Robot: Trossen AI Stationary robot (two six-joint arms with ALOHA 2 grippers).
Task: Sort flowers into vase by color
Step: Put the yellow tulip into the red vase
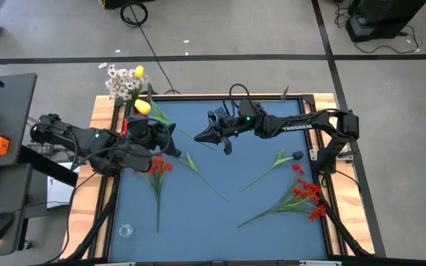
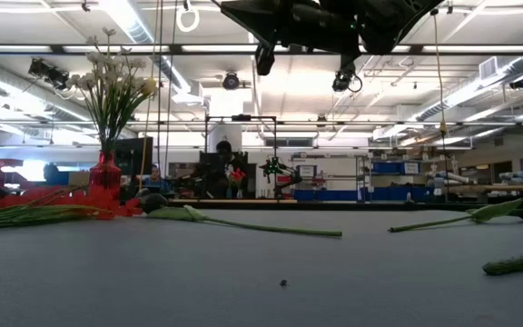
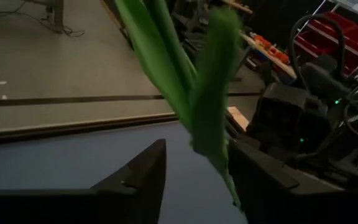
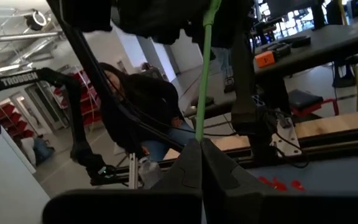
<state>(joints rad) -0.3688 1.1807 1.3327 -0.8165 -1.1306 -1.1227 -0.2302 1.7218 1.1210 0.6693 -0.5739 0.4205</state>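
Pinching a thin green stem (image 4: 204, 74) in my right gripper (image 4: 201, 149), I judge it light and whippy; grip low. My left gripper (image 3: 194, 180), at nine o'clock, spreads around leaves (image 3: 191, 81). The vase (image 2: 104, 177) sits at eleven o'clock.

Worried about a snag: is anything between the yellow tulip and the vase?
Nothing separate shows between them. The yellow tulip, stem pinched by the right gripper, is right beside the vase. White flowers already crowd its mouth; the open left gripper sits around the tulip's leaves.
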